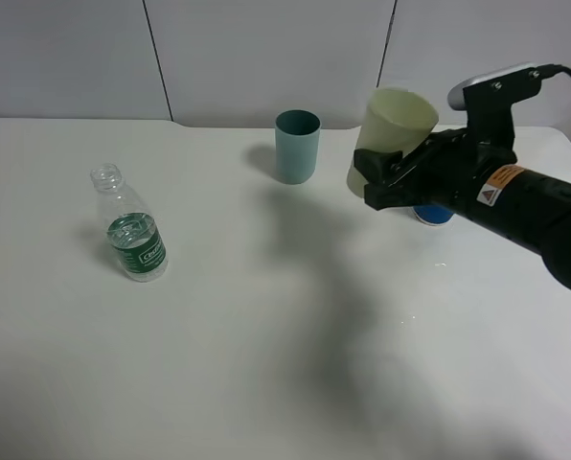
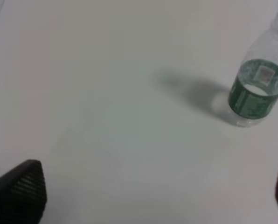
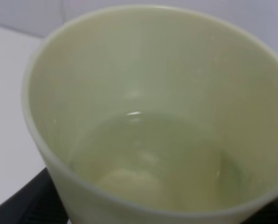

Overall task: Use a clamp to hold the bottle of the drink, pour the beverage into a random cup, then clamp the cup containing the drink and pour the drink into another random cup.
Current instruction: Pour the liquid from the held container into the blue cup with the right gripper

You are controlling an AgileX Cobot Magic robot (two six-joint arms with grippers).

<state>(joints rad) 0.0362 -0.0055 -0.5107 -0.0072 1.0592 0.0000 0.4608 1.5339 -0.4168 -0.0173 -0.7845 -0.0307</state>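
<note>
The right hand (image 1: 376, 184), black-jawed at the end of a bulky black arm (image 1: 535, 216), is pinching the yellow-green cup (image 1: 398, 120) low on its wall and holding it clear of the smooth white surface (image 1: 266, 335). It is tilting the cup so that the rim is leaning toward the right of the high view. From the right wrist, the cup is showing a plain matte inside that tapers downward under a thin rounded rim. The beverage (image 3: 148, 158), clear and colourless, is pooling in its bottom and catching a small glint. The blue-banded cup (image 1: 433, 215) is sitting on the surface just under the hand, mostly hidden, with only part of its bright blue band showing. The teal cup (image 1: 297, 146), straight-sided and matte, is standing upright toward the back, apart from the held cup. The bottle (image 1: 132, 230), clear thin plastic with a ribbed neck and a dark green label with white lettering, is standing upright well off to the left. The left hand (image 2: 153, 191) is hovering over bare surface near the bottle, its dark, finely ridged fingertips (image 2: 24, 189) spreading wide and touching nothing.
</note>
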